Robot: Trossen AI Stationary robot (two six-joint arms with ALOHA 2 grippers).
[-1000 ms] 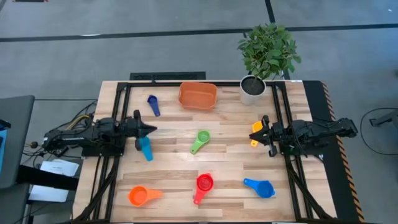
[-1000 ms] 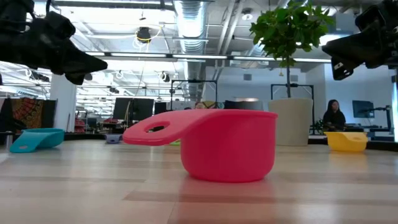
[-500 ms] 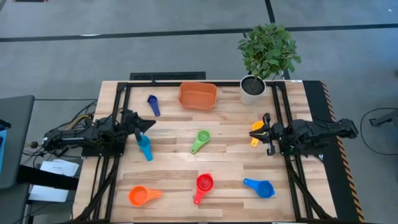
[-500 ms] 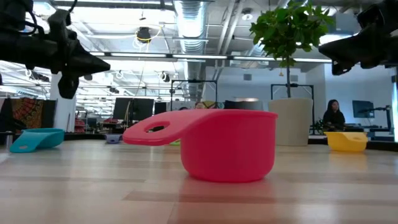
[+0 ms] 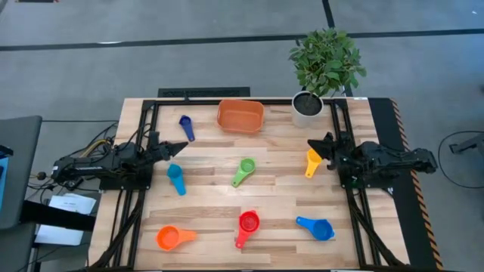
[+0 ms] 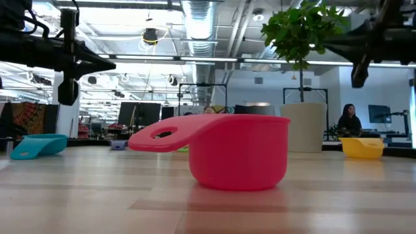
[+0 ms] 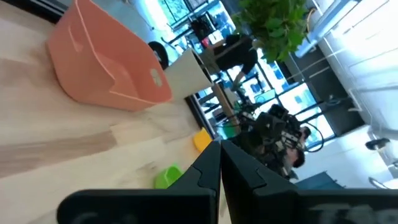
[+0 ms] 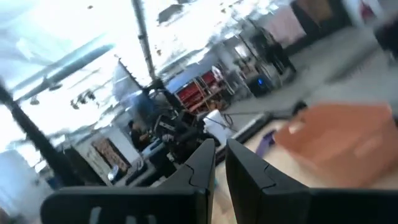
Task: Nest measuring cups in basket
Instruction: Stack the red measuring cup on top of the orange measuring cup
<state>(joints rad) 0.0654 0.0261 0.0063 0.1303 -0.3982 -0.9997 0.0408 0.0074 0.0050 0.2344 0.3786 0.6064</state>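
Seven small measuring cups, spread over the wooden table (image 5: 212, 204): navy (image 5: 186, 127) near the left of the basket (image 5: 240, 116), light blue (image 5: 176, 179) at left, green (image 5: 243, 171) in the middle, yellow (image 5: 313, 161) at right, orange (image 5: 172, 239), red (image 5: 247, 225) and blue (image 5: 317, 227) along the near edge. Probably light, rigid and smooth-walled plastic, prone to skid or tip if nudged; best pinched across the flat handle or over the rim wall, not around the bowl. Left gripper (image 5: 178, 146) hovering just beyond the light blue cup, fingers pressed together, holding nothing. Right gripper (image 5: 314, 144) raised just beside the yellow cup's bowl, fingers drawn nearly together with only a thin slit, touching nothing. Need to spread before any grasp.
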